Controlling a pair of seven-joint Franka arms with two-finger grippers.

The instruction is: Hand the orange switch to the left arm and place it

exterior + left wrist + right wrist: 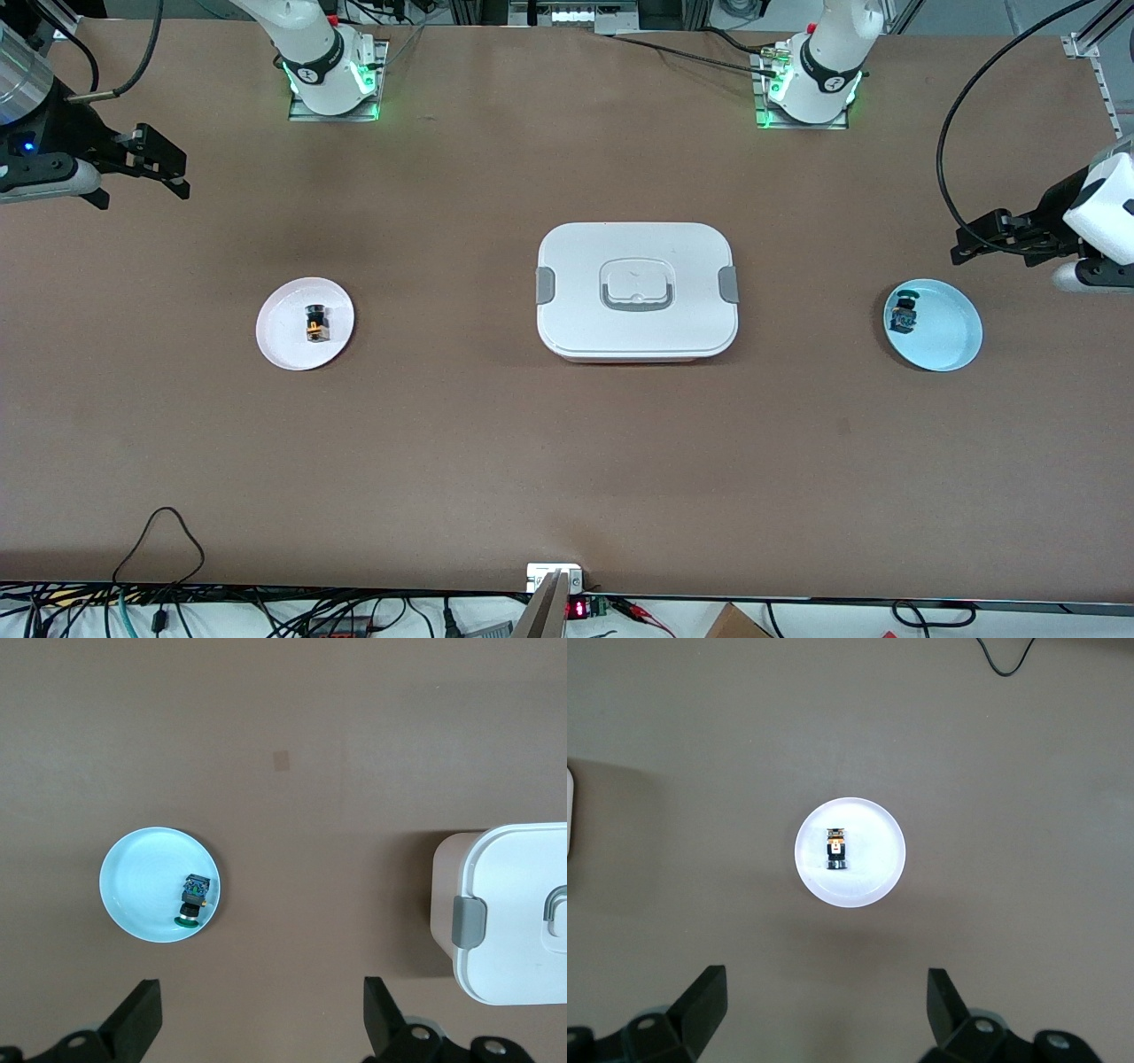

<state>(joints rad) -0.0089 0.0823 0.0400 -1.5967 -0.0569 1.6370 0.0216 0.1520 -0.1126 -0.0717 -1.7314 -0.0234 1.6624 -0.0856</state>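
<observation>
The orange switch (316,322) lies on a small white plate (283,341) toward the right arm's end of the table; it also shows in the right wrist view (837,849) on that plate (873,873). The white box (636,291) stands at the table's middle, lid on; part of it shows in the left wrist view (514,912). My right gripper (168,164) is open and empty, up over the table's right-arm end, apart from the plate; its open fingers frame bare table (826,992). My left gripper (966,244) is open and empty over the left-arm end (263,992).
A teal-topped switch (904,312) lies on a light blue plate (948,332) toward the left arm's end, also in the left wrist view (195,902). A black cable loop (159,540) lies near the table's front edge. Both arm bases stand along the edge farthest from the front camera.
</observation>
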